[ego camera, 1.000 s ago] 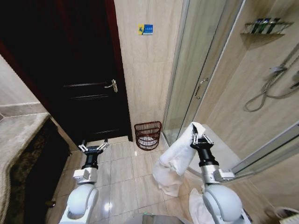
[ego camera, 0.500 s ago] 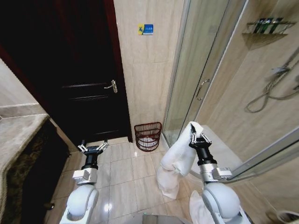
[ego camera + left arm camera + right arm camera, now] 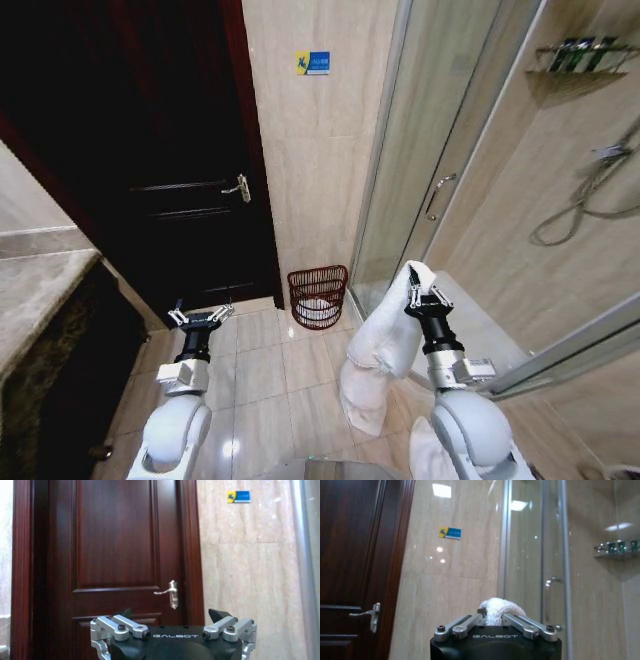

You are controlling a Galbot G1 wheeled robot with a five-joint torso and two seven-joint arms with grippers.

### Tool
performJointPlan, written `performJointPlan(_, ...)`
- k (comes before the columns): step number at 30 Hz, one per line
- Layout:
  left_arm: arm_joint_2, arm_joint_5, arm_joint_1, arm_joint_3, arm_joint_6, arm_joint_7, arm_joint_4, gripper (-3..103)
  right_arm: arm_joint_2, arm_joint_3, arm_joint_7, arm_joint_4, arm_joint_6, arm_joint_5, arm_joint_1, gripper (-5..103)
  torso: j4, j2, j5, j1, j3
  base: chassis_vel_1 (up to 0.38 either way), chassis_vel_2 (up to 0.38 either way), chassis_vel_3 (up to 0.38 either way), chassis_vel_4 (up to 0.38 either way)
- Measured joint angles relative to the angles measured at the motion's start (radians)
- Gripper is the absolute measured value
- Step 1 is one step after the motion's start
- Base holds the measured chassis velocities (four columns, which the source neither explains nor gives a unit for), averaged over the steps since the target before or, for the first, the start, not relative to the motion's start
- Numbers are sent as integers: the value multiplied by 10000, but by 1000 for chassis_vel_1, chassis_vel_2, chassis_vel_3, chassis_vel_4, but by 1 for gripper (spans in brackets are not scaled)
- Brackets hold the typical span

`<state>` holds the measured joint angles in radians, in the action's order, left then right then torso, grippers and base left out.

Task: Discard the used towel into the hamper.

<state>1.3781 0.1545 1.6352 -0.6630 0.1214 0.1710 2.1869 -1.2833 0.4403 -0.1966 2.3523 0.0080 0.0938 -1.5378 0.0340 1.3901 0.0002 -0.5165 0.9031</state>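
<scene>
A white towel hangs from my right gripper, which is shut on its top end; the cloth drapes down to the left of the arm toward the floor. In the right wrist view the towel bulges up between the closed fingers of the right gripper. The hamper, a small reddish-brown ribbed basket with something white inside, stands on the floor against the wall, ahead and left of the towel. My left gripper is held open over the floor tiles, nothing in it. It stands open in the left wrist view.
A dark wooden door with a metal handle fills the left. A glass shower enclosure stands at the right, its curved base beside my right arm. A stone counter runs along the left edge. Tiled floor lies between.
The whole view has shifted slightly, so the camera has moved. Both arms keep the same pose, and the towel still hangs from the right gripper.
</scene>
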Motion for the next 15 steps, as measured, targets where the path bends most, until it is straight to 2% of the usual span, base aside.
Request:
performJointPlan(9,-15,17,-26,-2,55,-3,-40,100,-48,-2,35,83,1,-48,-95,3,-1,-1,-3,-2,1,80,291,-77,-266)
performJointPlan(12,-19,25,-27,-3,73,-2,-59,100,-56,18,34,121,14,17,-102,3,3,-1,-9,-5,1,81,231,-47,-175)
performJointPlan(15,16,26,-17,-3,98,1,-79,100,-28,92,12,122,25,128,-84,3,-3,-1,-4,-3,1,12,64,0,-17)
